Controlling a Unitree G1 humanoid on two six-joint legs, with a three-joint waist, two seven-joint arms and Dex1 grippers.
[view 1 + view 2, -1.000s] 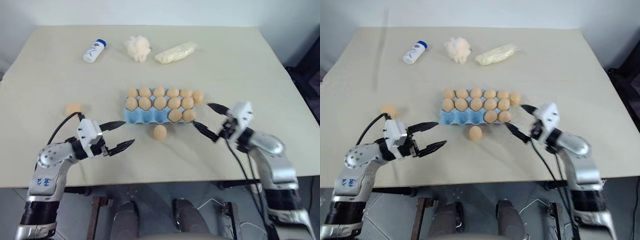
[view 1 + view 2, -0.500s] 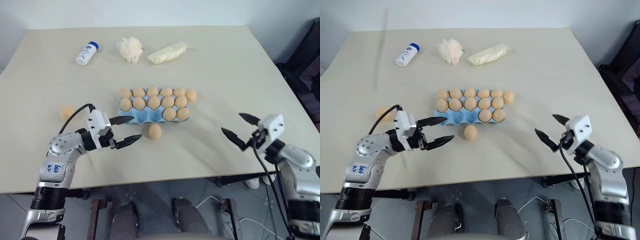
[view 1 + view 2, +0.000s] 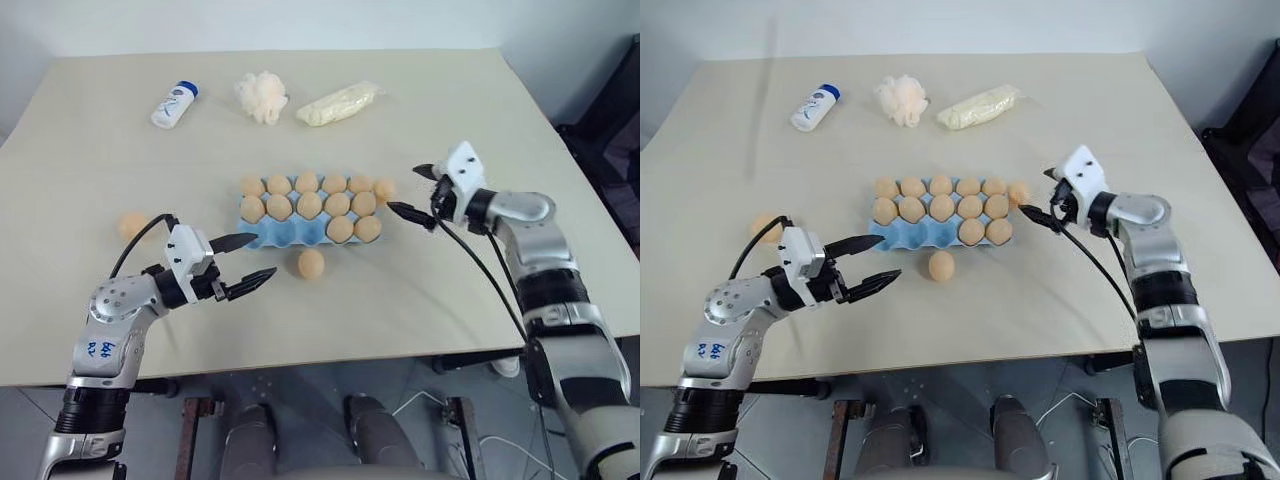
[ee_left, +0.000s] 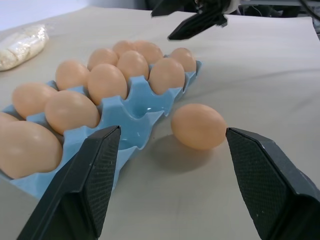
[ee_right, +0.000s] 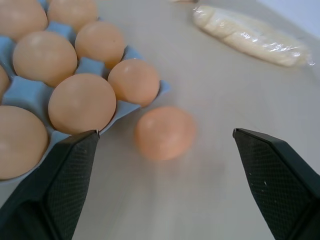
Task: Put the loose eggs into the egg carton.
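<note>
The beige table (image 3: 480,110) carries everything. Near its middle lies the blue carton (image 3: 268,236), lidless, with tan eggs filling its far row and middle row and two more at the right end of the near row; the other near cups stand bare. Three loose eggs lie on the table: one egg (image 3: 311,263) just in front of the carton's near edge, a second egg (image 3: 385,189) just beside the carton's far right corner, and a third egg (image 3: 131,224) well apart to the left. The left tool (image 3: 246,263) hangs level to the left of the carton, its two black fingers spread and holding nothing; in the left wrist view the near egg (image 4: 199,126) sits between its fingers and farther on, apart from both. The right tool (image 3: 415,192) hovers just right of the carton, fingers spread wide and bare, aimed toward the corner egg (image 5: 164,132), which shows between them in the right wrist view without touching. Along the far edge of the table lie a clear bag (image 3: 340,102) of whitish stuff, a white puff (image 3: 261,96) and a small white bottle (image 3: 172,103) with a blue cap, lying on its side.
</note>
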